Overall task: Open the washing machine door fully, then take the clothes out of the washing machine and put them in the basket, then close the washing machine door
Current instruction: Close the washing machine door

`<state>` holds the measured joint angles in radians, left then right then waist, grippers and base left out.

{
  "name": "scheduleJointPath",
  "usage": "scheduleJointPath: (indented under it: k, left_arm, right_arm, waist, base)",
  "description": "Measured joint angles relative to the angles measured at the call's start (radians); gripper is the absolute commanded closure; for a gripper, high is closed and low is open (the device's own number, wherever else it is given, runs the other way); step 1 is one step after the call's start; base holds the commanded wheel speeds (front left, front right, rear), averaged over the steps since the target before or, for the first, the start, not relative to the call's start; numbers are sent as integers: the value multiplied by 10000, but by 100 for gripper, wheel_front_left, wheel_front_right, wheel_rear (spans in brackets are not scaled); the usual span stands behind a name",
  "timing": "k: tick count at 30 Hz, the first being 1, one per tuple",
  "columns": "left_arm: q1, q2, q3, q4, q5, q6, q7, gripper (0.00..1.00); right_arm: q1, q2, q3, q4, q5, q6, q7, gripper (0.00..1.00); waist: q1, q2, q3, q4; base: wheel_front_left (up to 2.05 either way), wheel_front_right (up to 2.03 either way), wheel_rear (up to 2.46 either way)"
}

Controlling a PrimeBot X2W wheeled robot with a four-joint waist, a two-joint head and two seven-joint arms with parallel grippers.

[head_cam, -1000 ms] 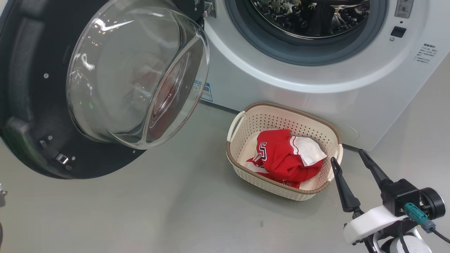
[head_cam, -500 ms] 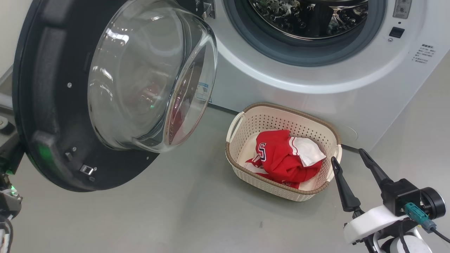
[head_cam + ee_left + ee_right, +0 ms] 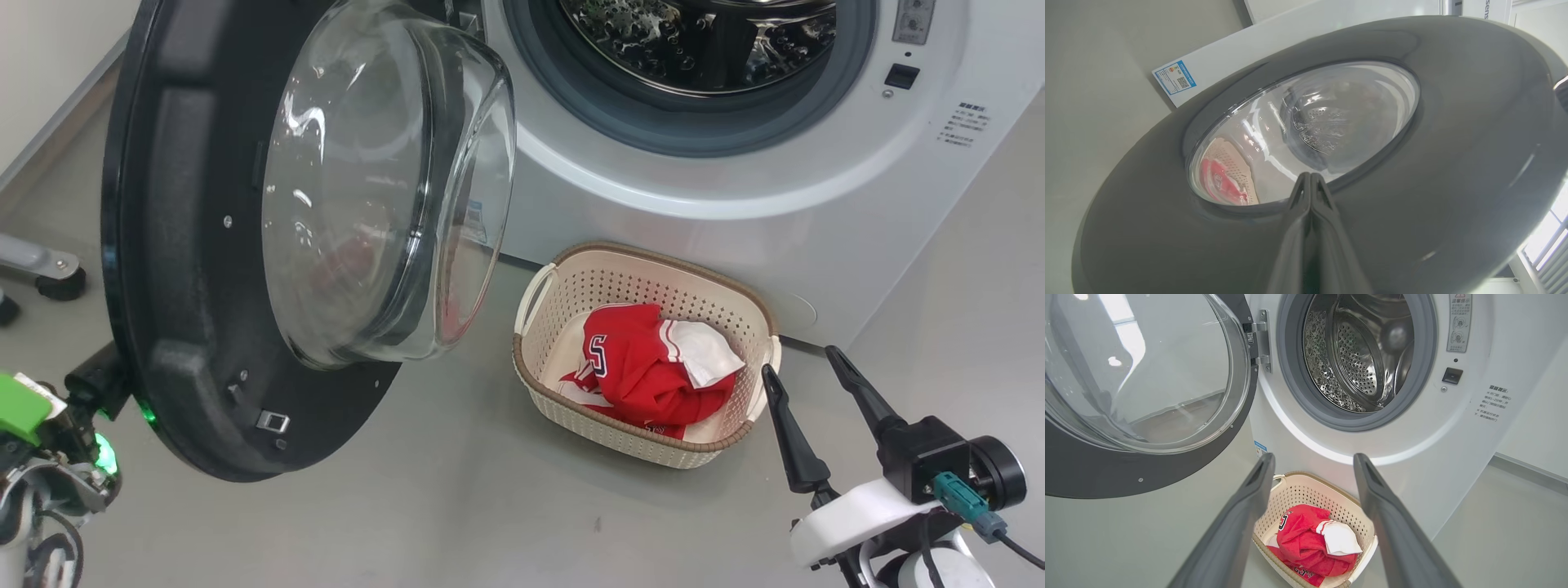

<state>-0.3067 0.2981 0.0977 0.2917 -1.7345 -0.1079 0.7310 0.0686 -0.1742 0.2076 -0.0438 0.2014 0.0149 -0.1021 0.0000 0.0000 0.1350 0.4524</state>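
Grey floor (image 3: 408, 506), pale wall (image 3: 49, 49), bright window (image 3: 1543, 245)

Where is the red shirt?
In the head view the red shirt lies inside the basket on the floor, in front of the washing machine, right of its open door.

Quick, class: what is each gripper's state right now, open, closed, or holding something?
Left gripper: closed, holding nothing, pointing at the door.
Right gripper: open, empty, beside the basket.
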Motion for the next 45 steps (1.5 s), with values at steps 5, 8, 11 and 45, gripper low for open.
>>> scheduleJointPath:
  k: [5,8,11,45]
  left_arm:
    - [259,-274,-163,-493,-188,-42,347,100]
    - [325,-389,-274,-688,-364,-42,433,100]
    - [461,-562,-366,-1053,-407,-46,546,100]
    - [616,-941,-706,-2583,-320,-117,727,100]
  right_arm:
    - [-7,105,52,-2,2,0,-4,0]
    - [-21,128,56,-2,2,0,-15,0]
    - [-97,180,104,-2,4,0,-92,0]
    - [-871,802,328,491,376,-75,-895,0]
  waist:
    - [0,0,11,-214]
    - [0,0,26,-320]
    - [0,0,51,-501]
    - [0,0,864,-4533]
  base:
    - [0,0,0]
    - [0,0,0]
    - [0,0,0]
    - [0,0,0]
